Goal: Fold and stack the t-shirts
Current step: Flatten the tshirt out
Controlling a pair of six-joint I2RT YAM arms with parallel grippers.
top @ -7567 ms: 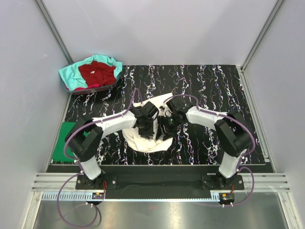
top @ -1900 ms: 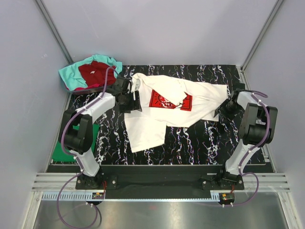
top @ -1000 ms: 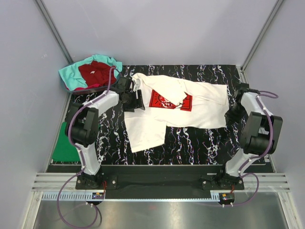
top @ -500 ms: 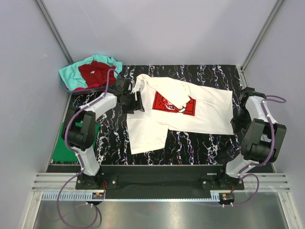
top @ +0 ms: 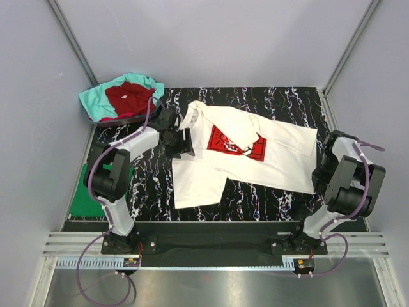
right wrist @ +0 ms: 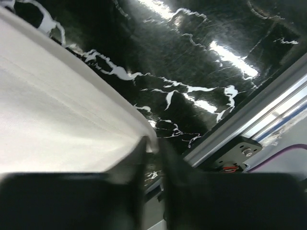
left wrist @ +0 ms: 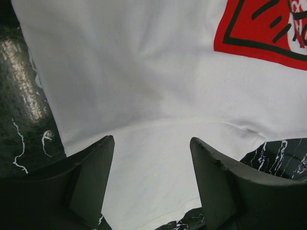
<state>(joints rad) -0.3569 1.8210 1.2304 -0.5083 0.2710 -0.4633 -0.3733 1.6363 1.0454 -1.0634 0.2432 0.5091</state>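
L fingers (left wrist: 88,179) apart over white t-shirt (top: 198,179); R fingers (right wrist: 177,165) clamped on its hem.

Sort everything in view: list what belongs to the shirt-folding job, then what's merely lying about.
Job: white t-shirt with red print, spread flat; teal t-shirt and dark red t-shirt, heaped far left; green t-shirt, left edge; left gripper, open; right gripper, pinching the white hem.
Lying about: black marbled mat; purple cables.
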